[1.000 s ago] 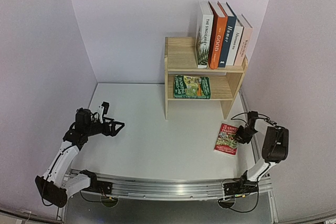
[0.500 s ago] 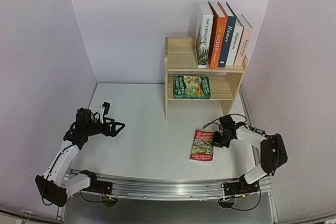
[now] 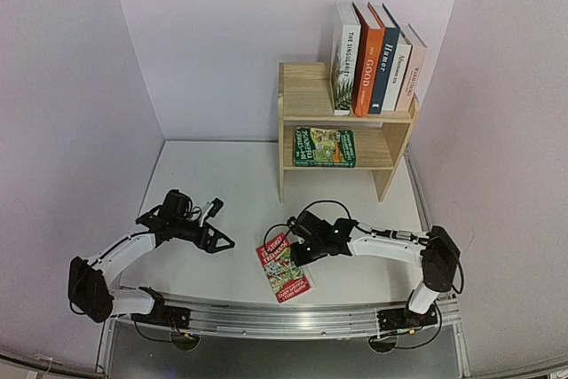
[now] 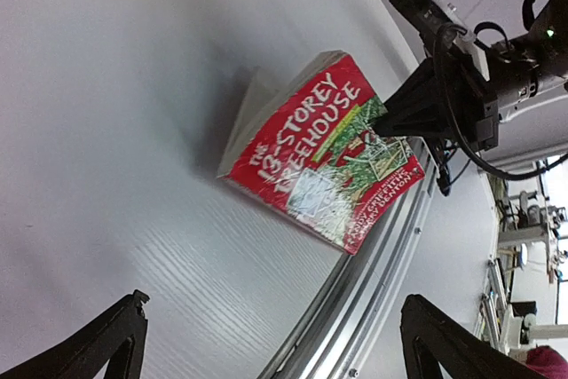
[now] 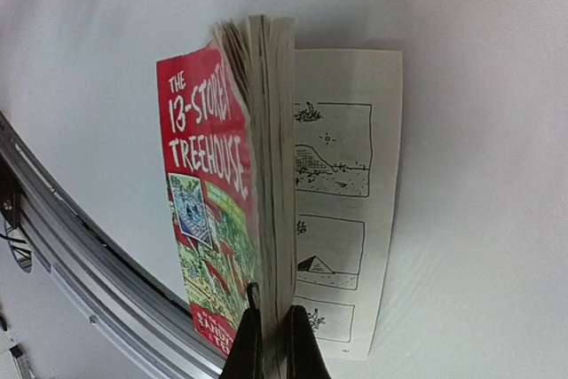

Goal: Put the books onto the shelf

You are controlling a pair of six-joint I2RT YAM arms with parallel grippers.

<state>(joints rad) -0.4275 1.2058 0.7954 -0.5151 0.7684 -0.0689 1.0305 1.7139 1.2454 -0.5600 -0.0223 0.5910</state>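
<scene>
Red Treehouse book [image 4: 324, 153] clamped in the right gripper [image 5: 273, 312] — left gripper [image 4: 272, 303] jaws spread wide, empty

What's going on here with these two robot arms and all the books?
The right pincer is shut on the edge of a red Treehouse paperback, holding it propped on the table with some back pages fallen open flat. The left pincer hangs open nearby, holding nothing. Five books stand on the wooden shelf, on its top tier, and a green one lies on the lower tier.
</scene>
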